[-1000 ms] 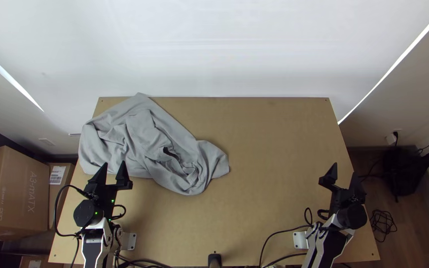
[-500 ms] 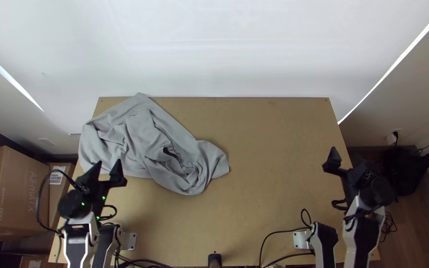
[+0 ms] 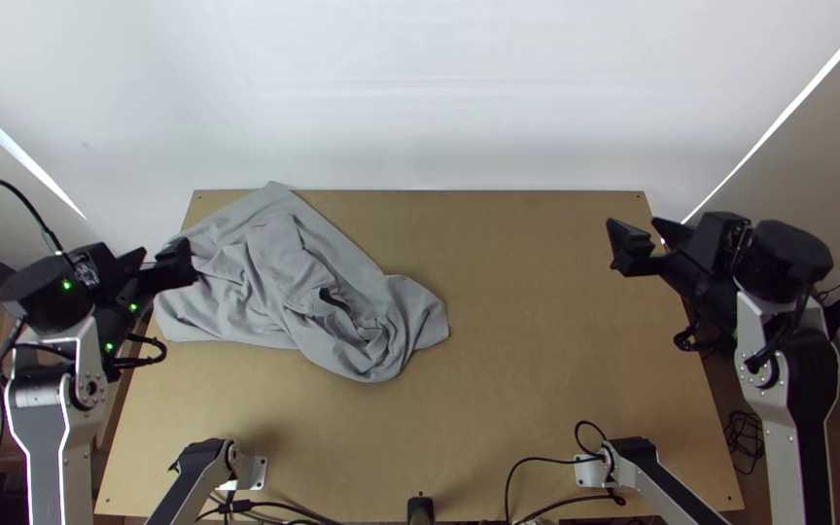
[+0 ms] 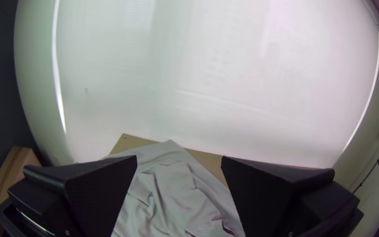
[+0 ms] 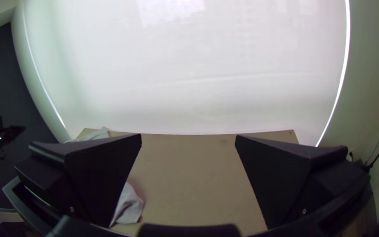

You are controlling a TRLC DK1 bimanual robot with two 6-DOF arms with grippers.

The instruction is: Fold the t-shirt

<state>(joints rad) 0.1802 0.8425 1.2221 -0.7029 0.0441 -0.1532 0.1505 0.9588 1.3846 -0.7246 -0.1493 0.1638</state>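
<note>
Left gripper [image 4: 179, 158]: fingers set wide apart, nothing held; found raised over the table's left edge. Right gripper [image 5: 188, 135]: likewise wide apart and empty, raised over the table's right edge. The t-shirt [image 3: 294, 282] lies bunched and unfolded on the table [image 3: 537, 340], from its far left corner to around its middle, with a dark opening in the creases.

Step in hand, as judged: to take hold of the cloth and spread it before any fold. Recommended: lower onto a raised ridge or loose corner, close on a thin pinch, confirm the grip, then lift and draw slowly towards the table's middle. A deep grab would probably gather several layers and set the creases.

Edges: cloth overhangs the table's left edge and meets its far edge; it could slip off if pushed outward. Open room: the table's right half is bare, suitable for spreading
</note>
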